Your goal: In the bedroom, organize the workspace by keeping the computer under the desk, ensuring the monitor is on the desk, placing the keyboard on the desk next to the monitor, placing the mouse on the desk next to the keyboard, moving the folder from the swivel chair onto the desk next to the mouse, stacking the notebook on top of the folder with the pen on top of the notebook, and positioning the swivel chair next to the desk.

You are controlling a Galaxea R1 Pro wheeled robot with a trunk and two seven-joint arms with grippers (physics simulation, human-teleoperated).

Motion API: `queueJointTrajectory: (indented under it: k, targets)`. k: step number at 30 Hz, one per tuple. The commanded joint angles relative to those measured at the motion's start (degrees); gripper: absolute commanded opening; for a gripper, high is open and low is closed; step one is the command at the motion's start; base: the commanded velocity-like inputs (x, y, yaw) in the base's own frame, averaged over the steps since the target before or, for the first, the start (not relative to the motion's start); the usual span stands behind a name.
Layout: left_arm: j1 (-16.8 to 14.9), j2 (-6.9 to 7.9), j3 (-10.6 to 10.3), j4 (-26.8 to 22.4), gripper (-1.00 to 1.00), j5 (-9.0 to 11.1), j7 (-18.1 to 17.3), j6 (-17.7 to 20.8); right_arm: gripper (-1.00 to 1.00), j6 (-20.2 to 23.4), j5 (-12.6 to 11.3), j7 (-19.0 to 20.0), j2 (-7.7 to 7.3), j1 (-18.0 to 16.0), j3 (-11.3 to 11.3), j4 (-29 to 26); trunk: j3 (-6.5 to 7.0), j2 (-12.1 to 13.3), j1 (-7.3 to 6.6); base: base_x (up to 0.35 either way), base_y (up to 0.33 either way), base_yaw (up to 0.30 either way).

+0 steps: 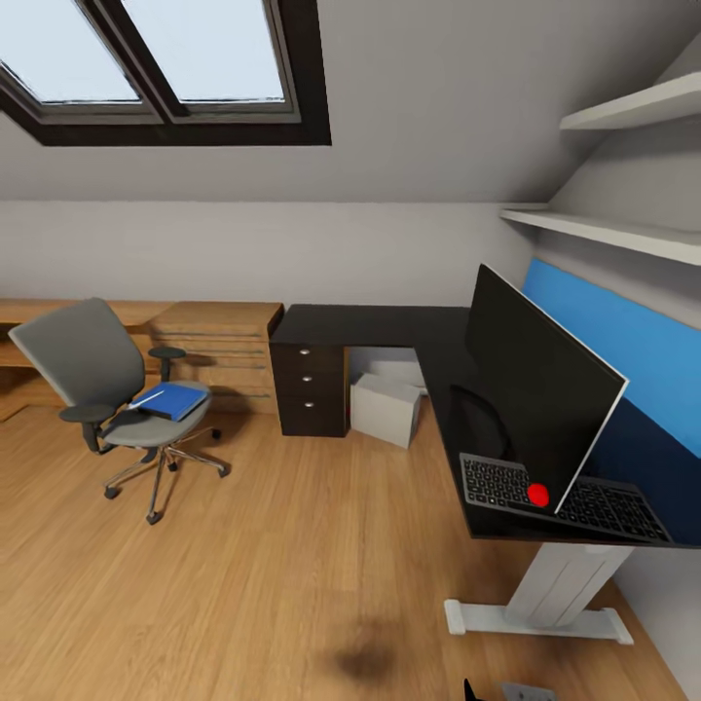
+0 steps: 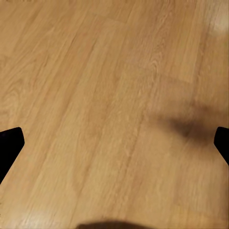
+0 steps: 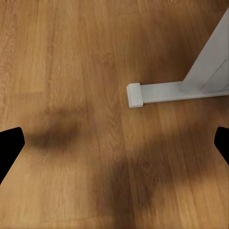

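Note:
The grey swivel chair (image 1: 92, 375) stands on the floor, well left of the black desk (image 1: 385, 326). On its seat lies the blue folder (image 1: 175, 400), with a thin white strip along the folder's left edge; I cannot tell whether that strip is the pen or the notebook. The monitor (image 1: 540, 385) leans on the desk over the keyboard (image 1: 570, 501). The light-grey computer (image 1: 387, 409) sits under the desk. The mouse is hidden. My left gripper (image 2: 114, 148) and right gripper (image 3: 114, 148) hang open over bare floor, holding nothing.
A black drawer unit (image 1: 312, 387) closes the desk's left end, and a light-wood chest (image 1: 219, 341) stands beside it along the wall. The desk's white leg foot (image 3: 136, 94) is near my right gripper. A blue panel (image 1: 623, 341) backs the desk, with shelves (image 1: 623, 234) above.

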Motion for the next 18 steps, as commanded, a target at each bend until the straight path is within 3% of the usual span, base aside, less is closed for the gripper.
queueJointTrajectory:
  k: [1,18]
  targets:
    - [0.0,-0.01,-0.2,0.0,1.0,0.5,0.0,-0.2,1.0,-0.2,0.0,0.0,-0.01,-0.1,-0.2,0.1,0.12,0.4,-0.22,0.0,0.0,0.0]
    - [0.0,-0.01,-0.2,0.0,1.0,0.5,0.0,-0.1,1.0,-0.2,0.0,0.0,-0.01,-0.1,-0.2,0.1,3.17,7.2,-3.96,0.0,0.0,0.0]
